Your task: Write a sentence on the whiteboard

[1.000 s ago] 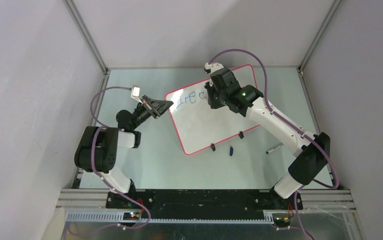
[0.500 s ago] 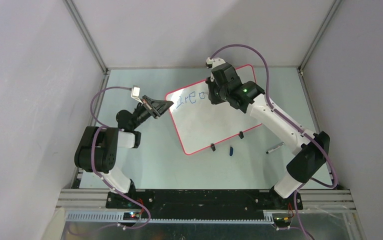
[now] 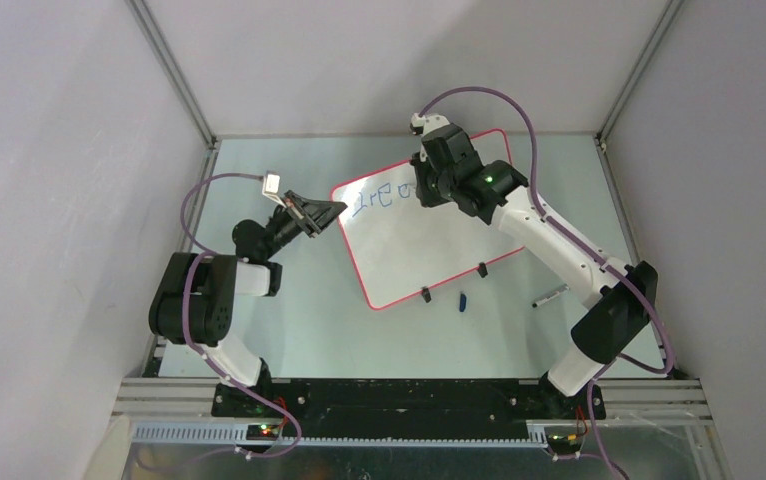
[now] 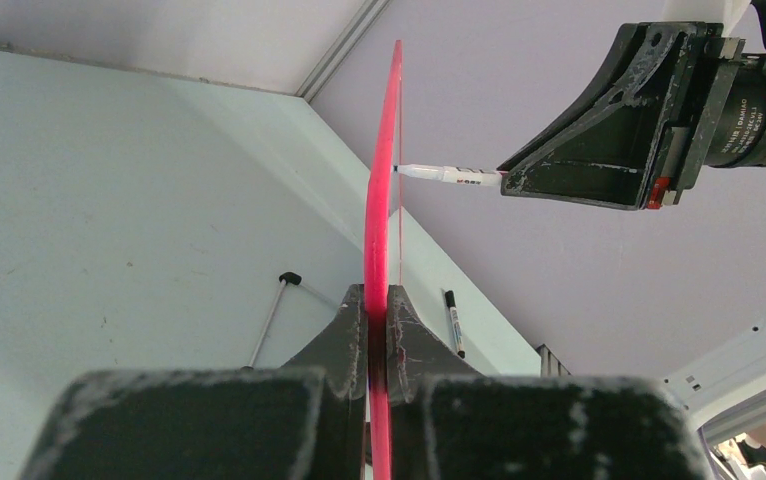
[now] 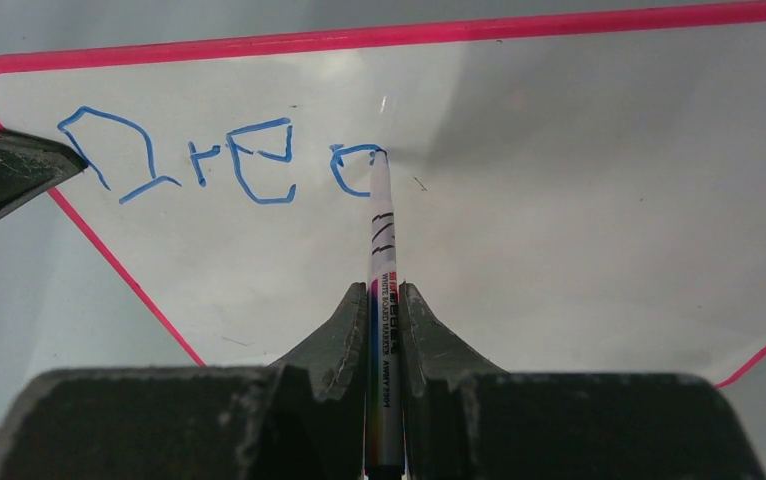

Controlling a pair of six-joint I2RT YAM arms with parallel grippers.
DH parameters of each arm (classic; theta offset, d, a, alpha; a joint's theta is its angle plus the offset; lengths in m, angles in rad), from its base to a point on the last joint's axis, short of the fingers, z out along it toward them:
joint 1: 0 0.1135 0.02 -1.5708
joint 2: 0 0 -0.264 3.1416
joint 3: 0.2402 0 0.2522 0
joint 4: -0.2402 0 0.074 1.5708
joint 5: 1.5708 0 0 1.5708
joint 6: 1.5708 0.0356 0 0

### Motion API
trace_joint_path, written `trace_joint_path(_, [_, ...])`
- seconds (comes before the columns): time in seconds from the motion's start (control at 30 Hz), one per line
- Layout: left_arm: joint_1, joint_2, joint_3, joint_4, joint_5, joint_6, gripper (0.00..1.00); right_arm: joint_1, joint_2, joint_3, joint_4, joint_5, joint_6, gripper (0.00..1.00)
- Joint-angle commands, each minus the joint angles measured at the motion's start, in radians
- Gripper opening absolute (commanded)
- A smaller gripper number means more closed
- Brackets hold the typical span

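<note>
Your right gripper (image 5: 384,290), clamped on the marker (image 5: 381,230), is over the whiteboard (image 5: 579,200); finish the sentence (image 5: 219,165) from its fourth letter, left gripper (image 4: 376,295) pinching the rim.

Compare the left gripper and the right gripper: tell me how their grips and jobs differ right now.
The left gripper clamps the whiteboard by its red rim, edge-on; the right gripper pinches a marker lengthwise. The left gripper sits at the board's side edge, while the right gripper hovers over its face, marker tip touching the blue writing. Both are shut on something.
</note>
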Motion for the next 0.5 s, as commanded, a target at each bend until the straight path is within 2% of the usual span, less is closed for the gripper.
trace_joint_path(0.0, [-0.022, -0.002, 0.033, 0.053, 0.058, 0.040, 0.00, -0.004, -0.020, -0.005, -0.004, 0.015, 0.002, 0.00])
trace_joint_path(0.47, [-0.023, -0.002, 0.033, 0.053, 0.056, 0.041, 0.00, -0.011, -0.067, -0.071, -0.005, 0.017, 0.003, 0.00])
